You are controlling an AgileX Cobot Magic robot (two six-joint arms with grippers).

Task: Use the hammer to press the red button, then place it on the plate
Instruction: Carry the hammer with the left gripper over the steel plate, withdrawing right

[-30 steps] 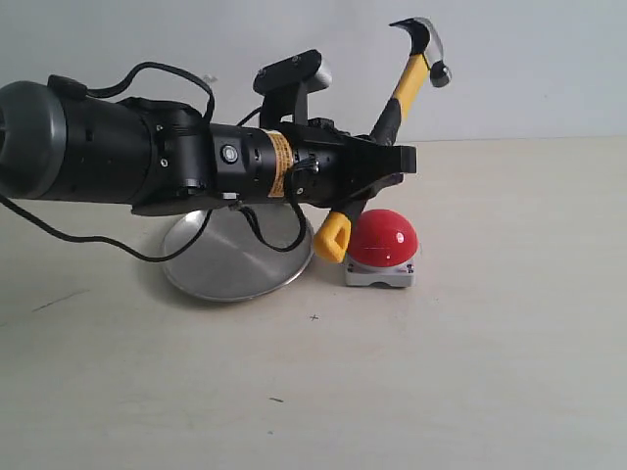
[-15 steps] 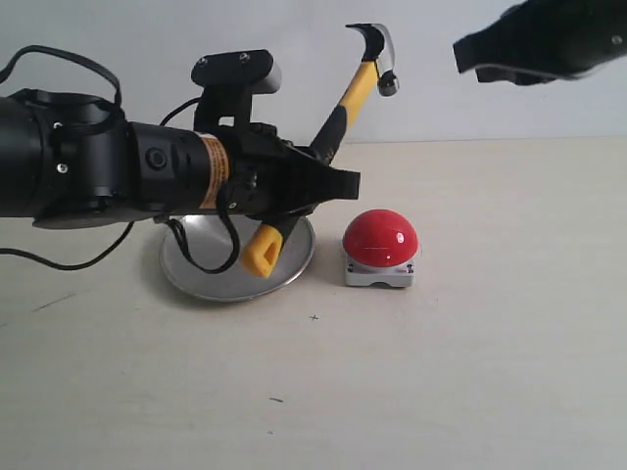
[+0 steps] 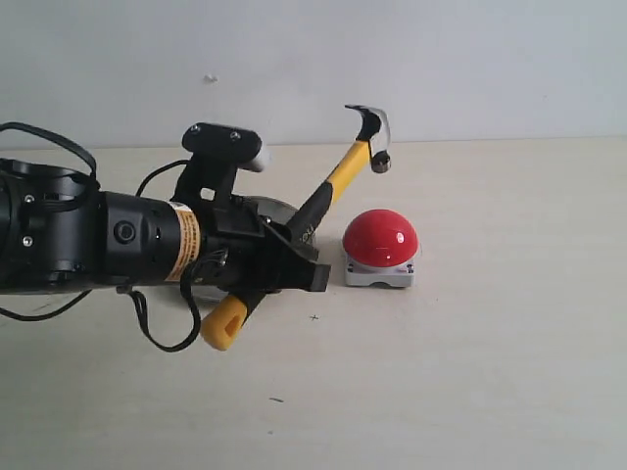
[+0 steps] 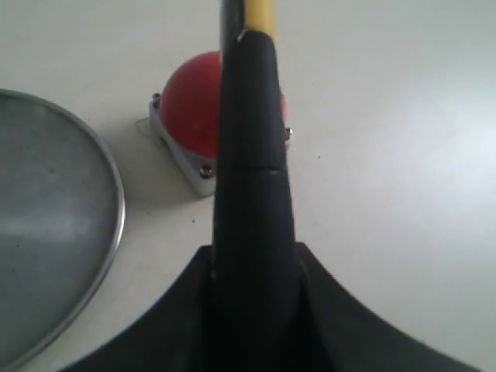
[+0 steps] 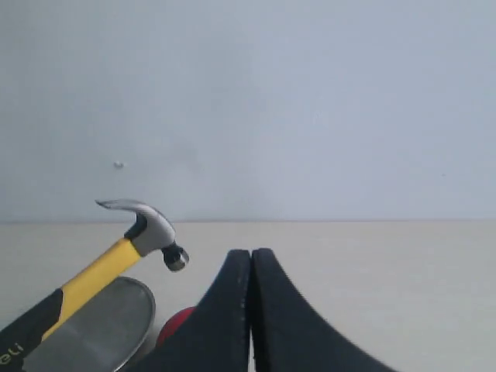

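My left gripper [image 3: 294,266] is shut on the hammer [image 3: 338,181] at the black grip of its handle. The handle slants up to the right, and the dark steel head [image 3: 372,132] hangs in the air above and just left of the red button [image 3: 381,238]. The yellow handle end [image 3: 223,325] points down toward the table. The silver plate [image 3: 279,208] lies behind my left arm, mostly hidden. The left wrist view shows the hammer handle [image 4: 252,155] over the red button [image 4: 194,105], with the plate [image 4: 54,225] beside it. My right gripper [image 5: 251,260] is shut and holds nothing.
The tabletop is beige with a pale wall behind it. My bulky left arm [image 3: 88,240] stretches across the left half of the exterior view, with a black cable [image 3: 162,333] looping under it. The right arm is outside the exterior view.
My left arm has drawn back to the left and lower, carrying the hammer with it. The hammer head has come down. The right arm has left the exterior view.
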